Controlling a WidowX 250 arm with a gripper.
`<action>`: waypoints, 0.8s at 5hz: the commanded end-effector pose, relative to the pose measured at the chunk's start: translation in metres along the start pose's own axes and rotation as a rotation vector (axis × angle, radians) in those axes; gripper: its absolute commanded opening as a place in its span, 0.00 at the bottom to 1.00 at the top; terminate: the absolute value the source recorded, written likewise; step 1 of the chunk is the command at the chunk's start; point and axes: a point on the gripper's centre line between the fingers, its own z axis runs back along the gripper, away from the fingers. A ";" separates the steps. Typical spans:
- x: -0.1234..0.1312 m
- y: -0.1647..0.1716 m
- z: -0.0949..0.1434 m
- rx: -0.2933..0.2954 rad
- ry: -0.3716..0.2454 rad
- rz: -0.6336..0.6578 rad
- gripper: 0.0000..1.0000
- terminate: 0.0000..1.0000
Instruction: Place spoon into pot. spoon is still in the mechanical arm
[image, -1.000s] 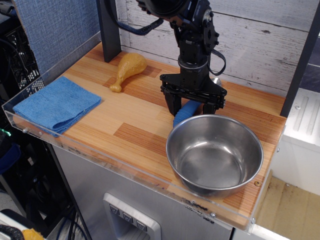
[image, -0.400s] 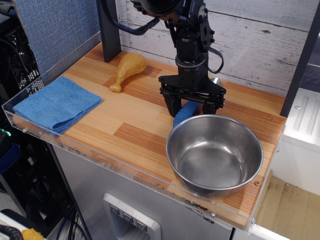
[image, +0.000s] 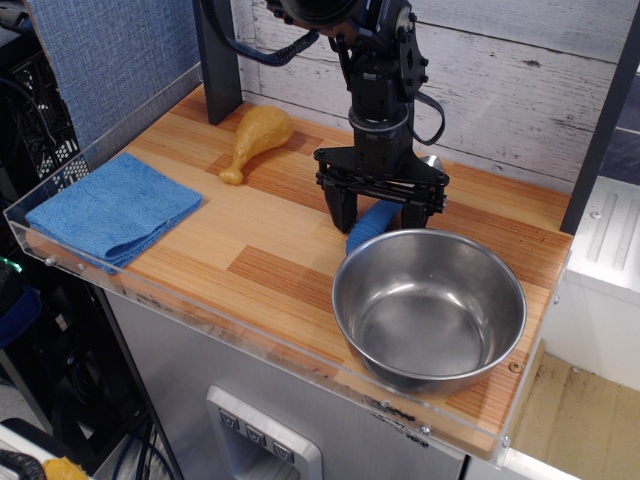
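Shift: mechanical arm (image: 380, 70) nudged slightly left since a second ago — spoon not lifted.
Gripper (image: 378, 215): open around spoon (image: 371, 226) — blue handle between black fingers.
Spoon: angled, just behind pot's far-left rim, not yet inside.
Pot (image: 429, 307): front right on wooden table (image: 250, 250).
Elsewhere: blue cloth (image: 112, 208) far left; toy drumstick (image: 256, 138) at back.

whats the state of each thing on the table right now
gripper: pointing down behind the pot, fingers straddling the spoon handle; open, not gripping
spoon: blue handle between the fingers, outside the pot
pot: upright, empty
blue cloth: folded, lying flat
toy chicken leg: lying on its side
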 end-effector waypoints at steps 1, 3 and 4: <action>0.013 -0.001 0.015 0.012 -0.062 0.056 1.00 0.00; 0.014 -0.002 0.015 0.018 -0.081 0.094 1.00 0.00; 0.012 -0.001 0.016 0.020 -0.055 0.071 1.00 0.00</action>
